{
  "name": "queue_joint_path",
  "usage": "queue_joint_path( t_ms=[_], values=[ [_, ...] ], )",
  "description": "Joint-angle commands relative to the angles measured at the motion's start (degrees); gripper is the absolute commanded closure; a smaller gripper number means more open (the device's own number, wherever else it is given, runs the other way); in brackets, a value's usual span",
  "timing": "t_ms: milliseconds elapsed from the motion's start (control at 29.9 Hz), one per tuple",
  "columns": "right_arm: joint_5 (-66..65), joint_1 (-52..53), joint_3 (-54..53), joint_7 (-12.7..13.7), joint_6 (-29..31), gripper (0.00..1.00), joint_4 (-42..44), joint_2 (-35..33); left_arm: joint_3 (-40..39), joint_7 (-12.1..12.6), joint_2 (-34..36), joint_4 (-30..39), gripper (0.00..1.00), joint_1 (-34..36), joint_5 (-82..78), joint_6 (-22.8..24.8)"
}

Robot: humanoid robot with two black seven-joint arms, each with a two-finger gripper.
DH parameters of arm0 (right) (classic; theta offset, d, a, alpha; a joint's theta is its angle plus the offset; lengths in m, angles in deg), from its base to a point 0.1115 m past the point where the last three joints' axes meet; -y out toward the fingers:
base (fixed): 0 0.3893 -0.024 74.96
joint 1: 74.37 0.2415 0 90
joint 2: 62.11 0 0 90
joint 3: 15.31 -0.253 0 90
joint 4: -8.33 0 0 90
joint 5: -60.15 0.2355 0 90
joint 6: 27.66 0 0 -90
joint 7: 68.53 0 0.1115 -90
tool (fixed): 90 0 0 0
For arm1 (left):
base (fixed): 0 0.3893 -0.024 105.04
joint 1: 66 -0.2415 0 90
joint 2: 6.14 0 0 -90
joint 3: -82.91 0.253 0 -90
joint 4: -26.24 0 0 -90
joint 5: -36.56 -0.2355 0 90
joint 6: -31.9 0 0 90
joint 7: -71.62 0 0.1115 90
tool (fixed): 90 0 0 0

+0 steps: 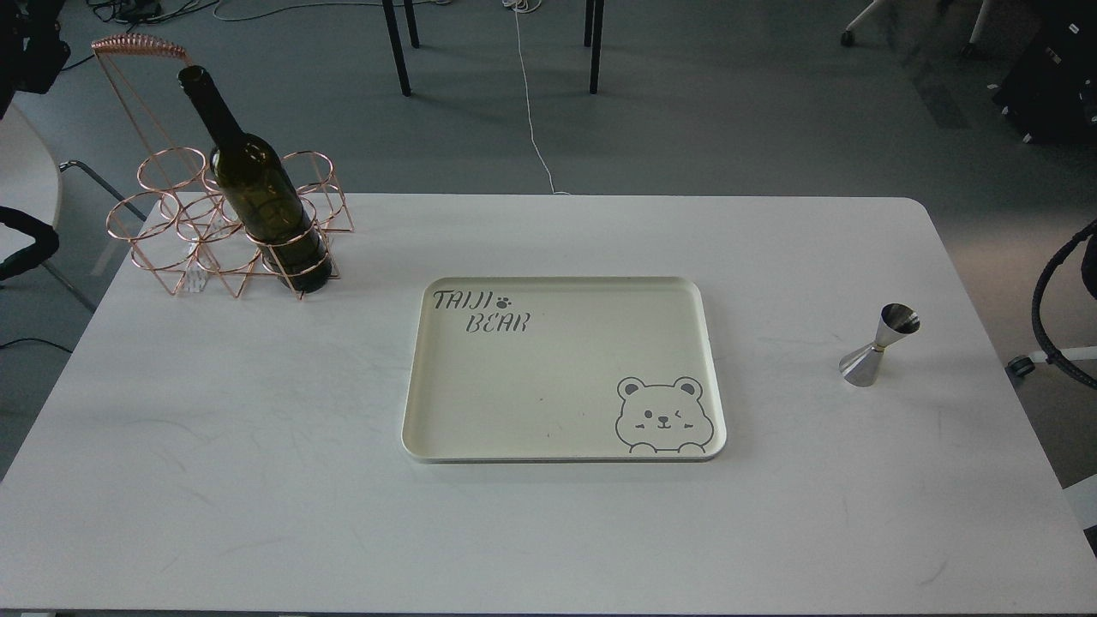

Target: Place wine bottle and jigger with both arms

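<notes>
The dark olive-green wine bottle [257, 184] stands in the front right ring of a copper wire rack [184, 227] at the table's back left, leaning a little to the left. The steel jigger [878, 344] stands upright on the bare table at the right, smaller cone on top. Neither gripper shows. Only a dark bit of the left arm [30, 43] is at the top left corner, and a black cable hose of the right arm [1058, 296] is at the right edge.
A cream tray [564, 446] with a bear drawing and "TAIJI BEAR" lettering lies at the middle of the white table [257, 480]. Chair legs and cables are on the grey floor behind.
</notes>
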Motion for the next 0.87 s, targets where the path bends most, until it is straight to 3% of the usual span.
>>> queue_joint_path(
  t_ms=[0, 301, 501, 668, 735, 835],
  values=[
    [0.1, -0.3, -0.2, 2.1, 0.1, 0.01, 0.0, 0.1, -0.2, -0.1, -1.6, -1.7, 0.02, -3.0, 10.4, 4.1],
    [0.3, -0.8, -0.9, 9.2, 1.1, 0.01, 0.0, 1.2, -5.4, 0.2, -10.1, -13.8, 0.02, -10.8, 24.4, 15.7],
    [0.5, -1.6, -1.2, 8.7, 1.4, 0.01, 1.5, 4.6, -18.0, 1.9, -14.5, -14.8, 0.02, -18.6, 24.4, 16.3],
    [0.5, -2.5, -0.4, 8.4, 1.4, 0.01, 1.7, 5.2, -18.9, 2.9, -15.0, -14.8, 0.02, -19.0, 23.8, 16.2],
    [0.5, -2.6, -0.2, 8.8, 1.6, 0.01, 1.5, 5.2, -18.5, 4.6, -14.7, -14.7, 0.02, -18.8, 23.5, 16.5],
    [0.6, -2.6, -0.3, 8.7, 1.7, 0.01, 1.1, 5.2, -18.7, 9.0, -14.6, -14.9, 0.02, -18.0, 23.0, 16.6]
  ],
)
